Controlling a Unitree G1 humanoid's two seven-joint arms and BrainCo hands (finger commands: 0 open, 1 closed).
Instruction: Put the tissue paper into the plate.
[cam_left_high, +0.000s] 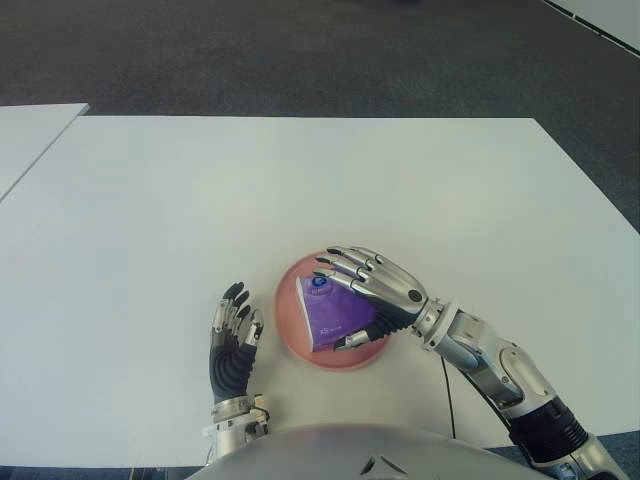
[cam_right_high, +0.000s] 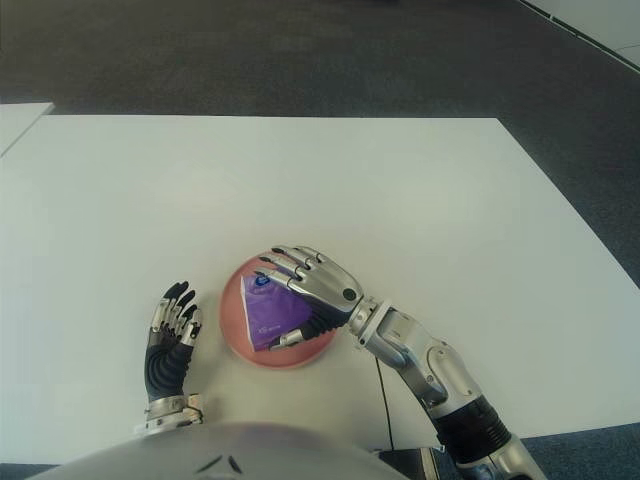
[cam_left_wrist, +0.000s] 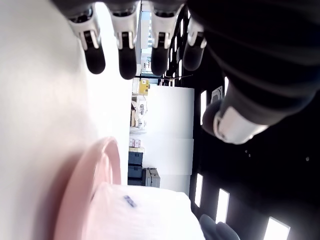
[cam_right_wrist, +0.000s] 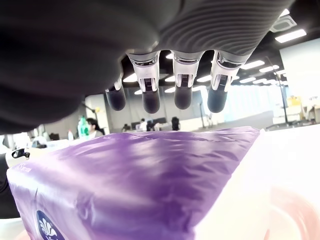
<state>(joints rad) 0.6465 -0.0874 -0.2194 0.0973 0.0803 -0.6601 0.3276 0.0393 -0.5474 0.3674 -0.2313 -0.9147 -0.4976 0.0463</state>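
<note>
Purple tissue pack (cam_left_high: 335, 315) in pink plate (cam_left_high: 292, 322), right hand (cam_left_high: 372, 290) spread above, ungrasping; left hand (cam_left_high: 234, 345) relaxed at plate's nine o'clock; white table (cam_left_high: 300, 190).

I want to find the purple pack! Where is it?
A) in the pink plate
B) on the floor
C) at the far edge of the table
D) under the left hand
A: the purple tissue pack sits in the pink plate, under the right hand.

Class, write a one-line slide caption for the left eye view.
Right hand open over the purple tissue pack lying in the pink plate; left hand idle beside it.
</note>
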